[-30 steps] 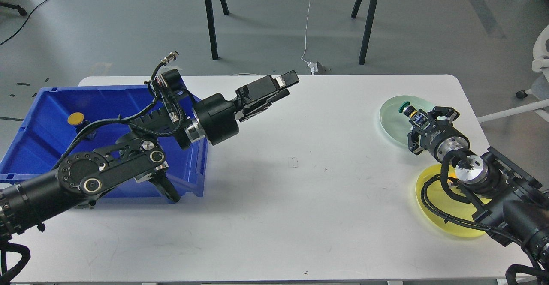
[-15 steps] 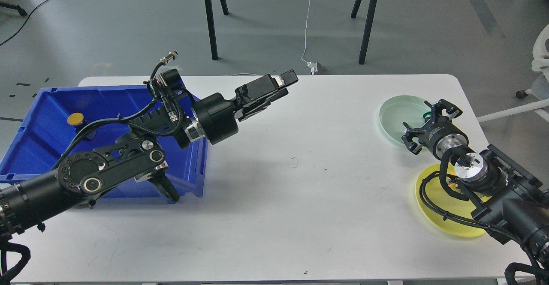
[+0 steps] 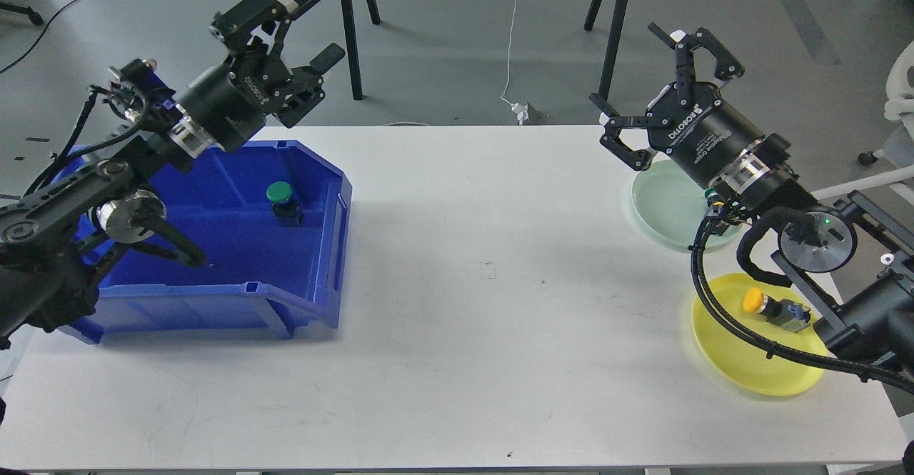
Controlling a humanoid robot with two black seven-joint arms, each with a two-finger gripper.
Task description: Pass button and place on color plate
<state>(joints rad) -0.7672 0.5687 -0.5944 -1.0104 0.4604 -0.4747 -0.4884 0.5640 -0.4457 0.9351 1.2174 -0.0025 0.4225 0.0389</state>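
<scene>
Starting the next cycle: left end effector (image 3: 303, 21) and right end effector (image 3: 646, 82) both hang spread, empty. Green button (image 3: 280, 200) waits in the blue bin (image 3: 314, 303) at 9 o'clock; the left must descend onto it.

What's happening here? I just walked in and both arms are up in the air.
Nothing is being held right now. The left gripper and the right gripper are both open and raised above the white table. A green button sits in the blue bin, waiting to be picked up and passed. A yellow button already lies on the yellow plate. The green plate has a green button on it, though the right arm hides part of it.
</scene>
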